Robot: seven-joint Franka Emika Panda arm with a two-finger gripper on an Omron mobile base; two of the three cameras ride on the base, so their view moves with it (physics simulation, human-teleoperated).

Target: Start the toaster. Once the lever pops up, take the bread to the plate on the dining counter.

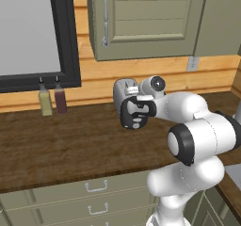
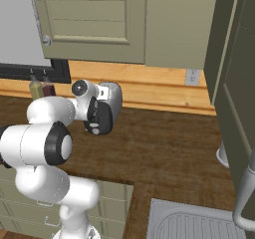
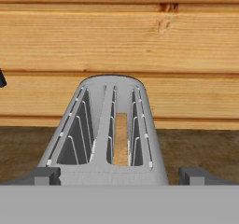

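Between the spread jaws, the toaster.

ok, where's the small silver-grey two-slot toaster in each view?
Left base view: small silver-grey two-slot toaster just above centre, on the counter by the wall, partly behind the arm.
Right base view: left of centre, grey body behind the black gripper, arm in front.
Hand view: bottom centre, seen from above, a tan slice in the right slot.
Shared landmark: the horizontal wood-plank wall behind it.
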